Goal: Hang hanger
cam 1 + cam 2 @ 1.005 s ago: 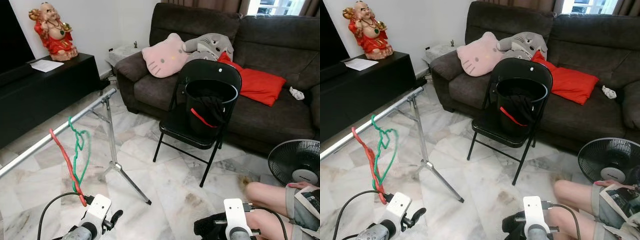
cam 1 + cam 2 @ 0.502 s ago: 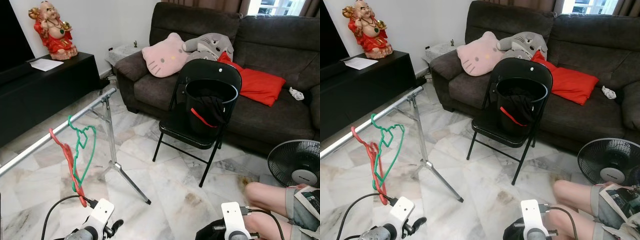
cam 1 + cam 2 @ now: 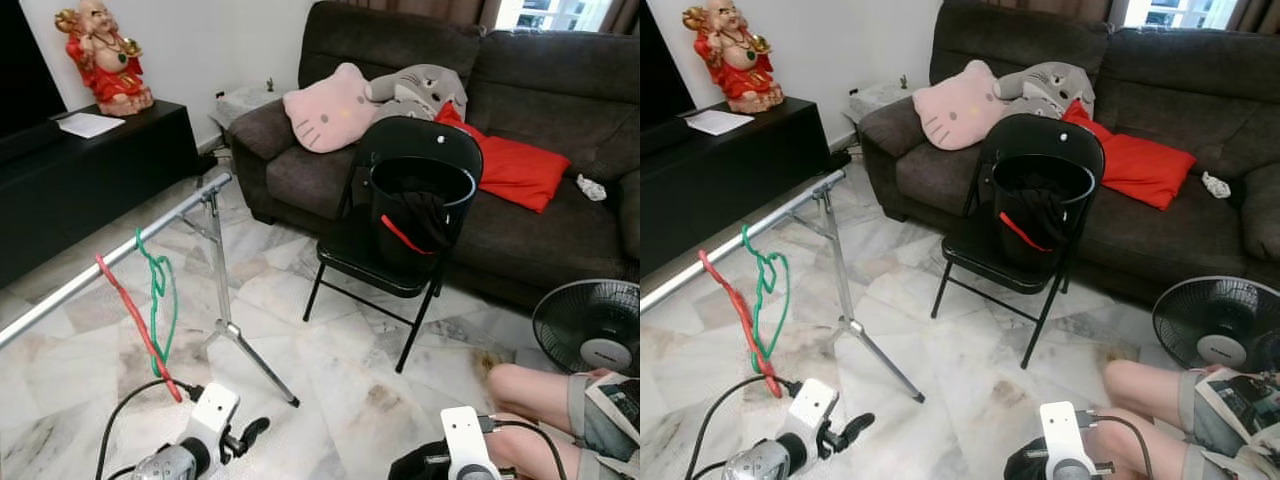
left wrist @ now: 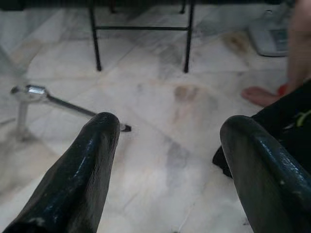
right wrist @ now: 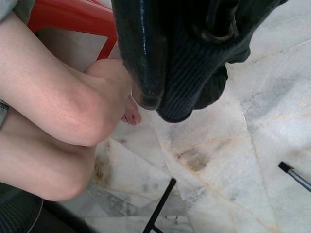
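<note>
Red hanger [image 3: 135, 320] hangs by its hook on the rail [image 3: 110, 258], beside a green hanger [image 3: 158, 300]; long axis slopes down toward me. Judged light, thin, stiff, swings easily; best gripped at the lower bar. My left gripper [image 4: 167, 141] gapes empty; right gripper [image 5: 170, 58] clamps dark cloth.

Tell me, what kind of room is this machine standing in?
Most likely a home living room. A dark brown sofa with a pink cat-face cushion lines the far wall, a standing fan sits on the marble floor, and a red figurine tops a low black cabinet.
</note>
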Robot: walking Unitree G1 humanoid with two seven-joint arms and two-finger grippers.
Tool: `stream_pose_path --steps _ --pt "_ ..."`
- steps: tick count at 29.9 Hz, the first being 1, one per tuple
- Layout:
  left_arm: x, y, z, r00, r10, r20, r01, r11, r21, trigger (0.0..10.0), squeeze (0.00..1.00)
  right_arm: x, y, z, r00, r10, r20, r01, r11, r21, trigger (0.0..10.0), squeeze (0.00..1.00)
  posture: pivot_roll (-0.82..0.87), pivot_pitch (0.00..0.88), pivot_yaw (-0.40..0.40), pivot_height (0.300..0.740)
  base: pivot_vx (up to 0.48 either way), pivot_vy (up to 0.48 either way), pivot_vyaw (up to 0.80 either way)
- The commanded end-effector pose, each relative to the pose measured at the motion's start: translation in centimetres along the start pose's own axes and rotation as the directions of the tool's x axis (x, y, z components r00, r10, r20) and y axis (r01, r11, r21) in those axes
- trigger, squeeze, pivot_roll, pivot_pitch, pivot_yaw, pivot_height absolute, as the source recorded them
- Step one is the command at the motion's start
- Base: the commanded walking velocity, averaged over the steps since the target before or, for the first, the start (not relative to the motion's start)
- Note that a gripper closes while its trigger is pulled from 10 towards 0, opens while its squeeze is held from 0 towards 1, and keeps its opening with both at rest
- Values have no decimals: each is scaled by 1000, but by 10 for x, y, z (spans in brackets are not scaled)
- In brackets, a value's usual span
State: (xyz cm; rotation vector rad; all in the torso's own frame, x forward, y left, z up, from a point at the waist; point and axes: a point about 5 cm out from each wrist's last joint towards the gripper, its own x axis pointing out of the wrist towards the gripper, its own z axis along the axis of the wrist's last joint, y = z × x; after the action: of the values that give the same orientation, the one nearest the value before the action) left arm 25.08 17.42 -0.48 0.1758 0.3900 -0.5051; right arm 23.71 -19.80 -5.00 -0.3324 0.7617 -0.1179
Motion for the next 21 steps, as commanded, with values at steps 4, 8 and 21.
stream_pose_path --steps 4,8,21 --pt "-2 3 2 1000 -6 -2 6 997 73 10000 0 -1 1 -3 1000 7 -8 -7 1000 -3 10000 0 50 0 1 740 0 0 0" --pt "-3 4 12 999 -23 45 17 991 134 10000 0 -1 2 -4 1000 10 -12 -10 1000 -3 10000 0 51 0 1 740 0 0 0" --pt "0 21 8 974 81 -214 29 884 467 10000 0 -2 4 -10 999 24 -43 -25 999 -36 10000 0 59 0 0 740 0 0 0"
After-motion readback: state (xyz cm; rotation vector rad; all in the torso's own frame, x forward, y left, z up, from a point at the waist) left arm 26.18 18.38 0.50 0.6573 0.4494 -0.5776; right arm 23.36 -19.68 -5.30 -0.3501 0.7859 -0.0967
